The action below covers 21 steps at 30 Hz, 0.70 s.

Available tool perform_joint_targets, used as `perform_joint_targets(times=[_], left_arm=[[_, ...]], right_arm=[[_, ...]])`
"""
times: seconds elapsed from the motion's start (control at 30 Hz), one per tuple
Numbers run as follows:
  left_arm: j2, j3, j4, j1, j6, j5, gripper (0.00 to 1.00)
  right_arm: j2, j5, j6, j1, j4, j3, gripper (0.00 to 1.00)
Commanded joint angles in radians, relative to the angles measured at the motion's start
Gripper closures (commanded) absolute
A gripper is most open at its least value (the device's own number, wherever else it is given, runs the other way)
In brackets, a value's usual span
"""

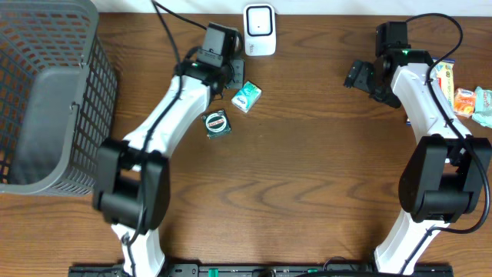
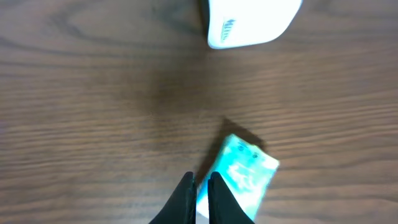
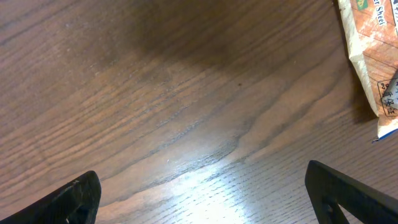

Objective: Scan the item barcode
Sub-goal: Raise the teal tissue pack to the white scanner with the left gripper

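Left arm reaches across the desk [image 1: 307, 177] toward its far edge. Left gripper [image 2: 202, 180]: jaws closed, tips almost touching, only a sliver of gap. The teal packet [image 1: 247, 96] lies flat on the desk, the jaw tips well above it. The left wrist view is blurred, but no corner is pinched.

The white scanner [image 1: 260, 29] stands at the far edge of the desk, just beyond the packet and apart from it.

A small round dark item [image 1: 217, 123] lies beside the left forearm, nearer the robot than the packet.

A grey mesh basket [image 1: 100, 92] sits at the far left.

Right gripper [image 3: 202, 180]: jaws wide open over bare wood, nothing between them. Snack packets [image 1: 461, 96] are heaped at the right edge of the desk, beside that arm.
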Motion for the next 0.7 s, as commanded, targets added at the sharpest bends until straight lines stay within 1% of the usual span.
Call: perform_joint_targets(times=[0.0, 0.1, 0.23, 0.3, 0.37, 0.43, 0.47, 0.57, 0.67], left_arm=[[0.088, -0.003, 0.041, -0.005, 0.011, -0.046, 0.91], [0.137, -0.003, 0.073, 0.001, 0.011, -0.066, 0.92], [0.179, -0.004, 0.075, 0.004, 0.010, -0.096, 0.91], [0.190, -0.004, 0.070, 0.002, 0.008, -0.047, 0.91], [0.194, -0.005, 0.067, -0.005, 0.008, 0.067, 0.91], [0.195, -0.005, 0.068, -0.015, 0.008, 0.142, 0.92], [0.195, -0.005, 0.065, -0.043, -0.020, 0.166, 0.91], [0.195, -0.005, 0.042, -0.090, -0.071, 0.166, 0.91], [0.195, -0.005, 0.018, -0.152, -0.089, 0.166, 0.91]], right_arm=[[0.012, 0.005, 0.011, -0.003, -0.001, -0.003, 0.01], [0.012, 0.005, 0.011, -0.003, -0.001, -0.003, 0.01], [0.012, 0.005, 0.011, -0.003, -0.001, -0.003, 0.01], [0.012, 0.005, 0.011, -0.003, -0.001, -0.003, 0.01], [0.012, 0.005, 0.011, -0.003, -0.001, -0.003, 0.01], [0.012, 0.005, 0.011, -0.003, -0.001, -0.003, 0.01], [0.012, 0.005, 0.011, -0.003, -0.001, -0.003, 0.01], [0.012, 0.005, 0.011, -0.003, -0.001, -0.003, 0.01], [0.012, 0.005, 0.011, -0.003, -0.001, -0.003, 0.01]])
